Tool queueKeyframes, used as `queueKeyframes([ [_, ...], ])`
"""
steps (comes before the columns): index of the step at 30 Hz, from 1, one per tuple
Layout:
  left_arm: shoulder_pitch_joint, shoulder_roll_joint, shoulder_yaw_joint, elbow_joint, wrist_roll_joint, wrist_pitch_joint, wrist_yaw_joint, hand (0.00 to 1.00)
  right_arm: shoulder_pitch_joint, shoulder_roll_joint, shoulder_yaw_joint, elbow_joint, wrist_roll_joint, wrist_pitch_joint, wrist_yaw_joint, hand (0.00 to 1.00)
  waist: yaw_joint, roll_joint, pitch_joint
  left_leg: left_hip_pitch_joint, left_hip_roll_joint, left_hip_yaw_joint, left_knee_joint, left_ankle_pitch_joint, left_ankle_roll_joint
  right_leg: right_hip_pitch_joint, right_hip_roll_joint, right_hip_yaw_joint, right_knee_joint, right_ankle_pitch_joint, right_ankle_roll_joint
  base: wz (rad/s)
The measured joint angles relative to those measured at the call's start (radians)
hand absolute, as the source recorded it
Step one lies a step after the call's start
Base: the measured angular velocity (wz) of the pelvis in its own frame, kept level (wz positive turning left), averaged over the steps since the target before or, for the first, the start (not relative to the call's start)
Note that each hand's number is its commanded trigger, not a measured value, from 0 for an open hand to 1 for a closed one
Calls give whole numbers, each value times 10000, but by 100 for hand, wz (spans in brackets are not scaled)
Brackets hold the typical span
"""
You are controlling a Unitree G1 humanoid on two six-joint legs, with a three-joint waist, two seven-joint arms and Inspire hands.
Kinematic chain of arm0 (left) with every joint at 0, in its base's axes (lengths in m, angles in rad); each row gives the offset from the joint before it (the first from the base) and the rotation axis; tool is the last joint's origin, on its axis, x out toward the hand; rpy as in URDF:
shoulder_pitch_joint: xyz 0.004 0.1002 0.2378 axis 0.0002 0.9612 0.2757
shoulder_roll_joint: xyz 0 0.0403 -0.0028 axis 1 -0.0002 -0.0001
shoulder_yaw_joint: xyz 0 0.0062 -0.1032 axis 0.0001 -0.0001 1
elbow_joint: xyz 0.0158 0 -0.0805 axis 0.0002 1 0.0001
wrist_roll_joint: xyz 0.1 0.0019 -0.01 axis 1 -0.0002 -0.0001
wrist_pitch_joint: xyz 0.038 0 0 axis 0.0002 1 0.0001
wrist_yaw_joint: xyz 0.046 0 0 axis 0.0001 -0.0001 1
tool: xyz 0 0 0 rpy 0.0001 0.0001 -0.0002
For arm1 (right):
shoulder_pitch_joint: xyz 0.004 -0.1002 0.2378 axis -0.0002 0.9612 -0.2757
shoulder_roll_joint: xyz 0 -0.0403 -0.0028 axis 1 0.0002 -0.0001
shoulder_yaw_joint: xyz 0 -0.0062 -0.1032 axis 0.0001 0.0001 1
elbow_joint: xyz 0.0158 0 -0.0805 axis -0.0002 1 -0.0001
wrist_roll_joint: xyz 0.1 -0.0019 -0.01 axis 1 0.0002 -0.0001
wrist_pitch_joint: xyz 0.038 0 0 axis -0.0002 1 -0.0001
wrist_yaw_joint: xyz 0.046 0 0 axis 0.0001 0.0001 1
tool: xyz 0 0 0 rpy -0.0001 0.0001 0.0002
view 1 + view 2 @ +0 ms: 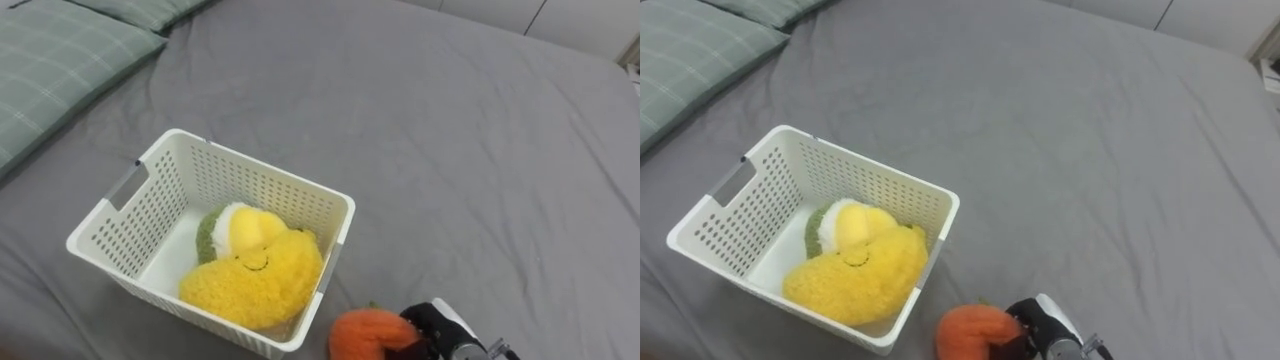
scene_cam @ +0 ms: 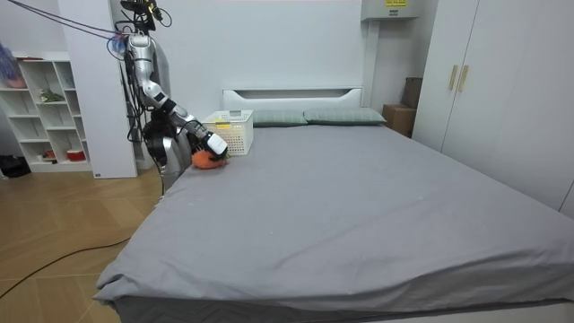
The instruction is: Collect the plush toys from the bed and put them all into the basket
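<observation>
Right hand in at the near edge of the bed, fingers clenched round the orange plush toy, just off the corner of the white basket. The basket sits on the grey cover toward the head end, near the green pillow. Inside it lie a yellow smiling plush and a green-and-white plush, touching.
</observation>
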Motion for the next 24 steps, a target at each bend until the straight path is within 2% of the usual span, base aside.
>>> queueKeyframes([
  [15,34,3,49,271,1,0,-32,0,15,42,-21,-364,-4,-23,149,100,-33,12,27,225,-10,-3,31,-1,3,243,-6,30,-2,-1,2,0],
  [18,16,-20,278,427,3,-32,-34,0,124,-15,-144,-1293,-438,3,159,100,-119,-15,31,225,-10,31,31,0,4,224,-9,38,0,-2,2,-3],
  [21,49,17,414,412,6,-35,-25,0,359,-314,-528,-2976,-759,-2,16,100,-160,-7,46,233,-9,65,30,1,4,223,-8,55,1,-1,2,-1],
  [24,40,25,462,189,12,-78,-4,0,364,-513,-1051,-4108,-789,0,-130,100,-172,-46,22,255,-5,93,21,1,4,234,-3,127,-6,-1,2,-2],
])
